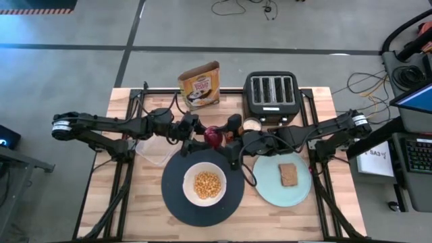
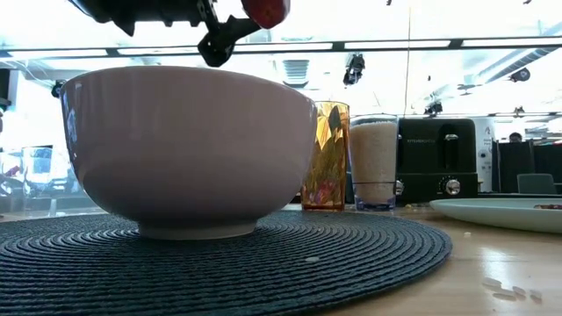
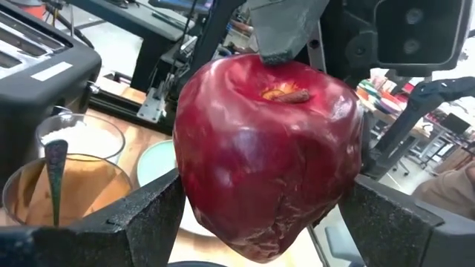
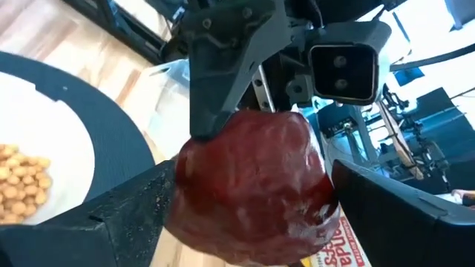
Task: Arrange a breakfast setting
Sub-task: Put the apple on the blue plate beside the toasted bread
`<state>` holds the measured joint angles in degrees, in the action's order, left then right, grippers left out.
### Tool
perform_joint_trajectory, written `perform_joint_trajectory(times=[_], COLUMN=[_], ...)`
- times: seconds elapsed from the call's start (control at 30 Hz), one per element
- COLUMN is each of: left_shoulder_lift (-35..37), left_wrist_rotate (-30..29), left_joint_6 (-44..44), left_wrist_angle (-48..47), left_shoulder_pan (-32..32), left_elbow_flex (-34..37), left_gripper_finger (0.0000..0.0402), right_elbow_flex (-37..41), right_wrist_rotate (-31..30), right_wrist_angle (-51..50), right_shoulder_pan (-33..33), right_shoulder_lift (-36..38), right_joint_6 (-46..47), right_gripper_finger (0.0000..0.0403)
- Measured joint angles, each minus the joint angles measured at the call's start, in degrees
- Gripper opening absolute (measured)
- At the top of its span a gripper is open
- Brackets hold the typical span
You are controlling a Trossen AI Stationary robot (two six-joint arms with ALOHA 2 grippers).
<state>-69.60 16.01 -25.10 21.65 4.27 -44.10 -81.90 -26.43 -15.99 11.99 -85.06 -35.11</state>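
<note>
Left pincer [image 1: 201, 136] is clamped on the dark red fruit [image 1: 212, 138], up in the air at about twelve o'clock from the white bowl [image 1: 204, 183], just past its far rim! The left wrist view shows the fruit [image 3: 269, 152] wedged between both dark fingers [image 3: 145, 222], stem end up.

And the right pincer [image 1: 226, 137] is on the same fruit too: in the right wrist view its fingers [image 4: 126, 215] sit against either side of the red skin [image 4: 252, 189], with the left arm's finger gripping from above.

Moving across the surface [image 1: 324, 209]: the yellow-brown cereal box [image 1: 200, 84] stands at eleven o'clock, toward the far edge. Centre stage, the bowl holds yellow cereal pieces and sits on the large black round placemat [image 1: 177, 202]. At three o'clock from it, the smaller pale green plate [image 1: 270, 192] carries the brown toast slice [image 1: 288, 174]. Behind that, at one o'clock, sits the black toaster [image 1: 271, 96].
</note>
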Motion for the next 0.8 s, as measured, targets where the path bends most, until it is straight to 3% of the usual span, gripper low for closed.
perform_joint_trajectory(times=[0.8], left_shoulder_lift=[0.5], left_wrist_rotate=[-0.2], left_joint_6=[-2.0], left_wrist_angle=[1.6], left_shoulder_pan=[5.4], left_elbow_flex=[-0.2], left_gripper_finger=[0.0310], right_elbow_flex=[-4.8], right_wrist_rotate=[-3.7], right_wrist_angle=[-7.8], right_shoulder_pan=[0.0], right_shoulder_lift=[1.4], right_joint_6=[-4.7], right_gripper_finger=[0.0354])
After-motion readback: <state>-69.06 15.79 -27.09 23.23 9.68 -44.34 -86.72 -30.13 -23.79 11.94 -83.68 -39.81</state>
